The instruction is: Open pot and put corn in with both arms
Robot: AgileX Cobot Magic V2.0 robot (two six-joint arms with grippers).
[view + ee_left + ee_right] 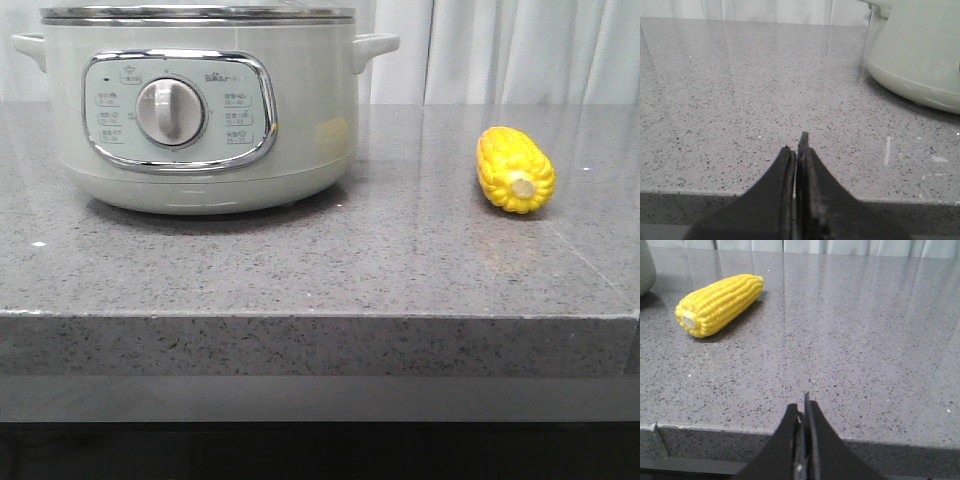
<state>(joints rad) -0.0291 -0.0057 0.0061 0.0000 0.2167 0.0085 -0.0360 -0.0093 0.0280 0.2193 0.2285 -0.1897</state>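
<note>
The pale grey-green pot [200, 110] stands at the back left of the counter with its steel-rimmed lid [198, 14] on and its dial panel facing me. Part of its side shows in the left wrist view [915, 55]. The yellow corn [515, 168] lies on the counter at the right, pale core end toward the front; it also shows in the right wrist view [720, 304]. My left gripper [796, 145] is shut and empty at the counter's front edge, apart from the pot. My right gripper [803, 404] is shut and empty at the front edge, apart from the corn. Neither gripper shows in the front view.
The grey speckled counter [320, 260] has a front edge [320, 315] close to both grippers. White curtains [500, 50] hang behind the counter.
</note>
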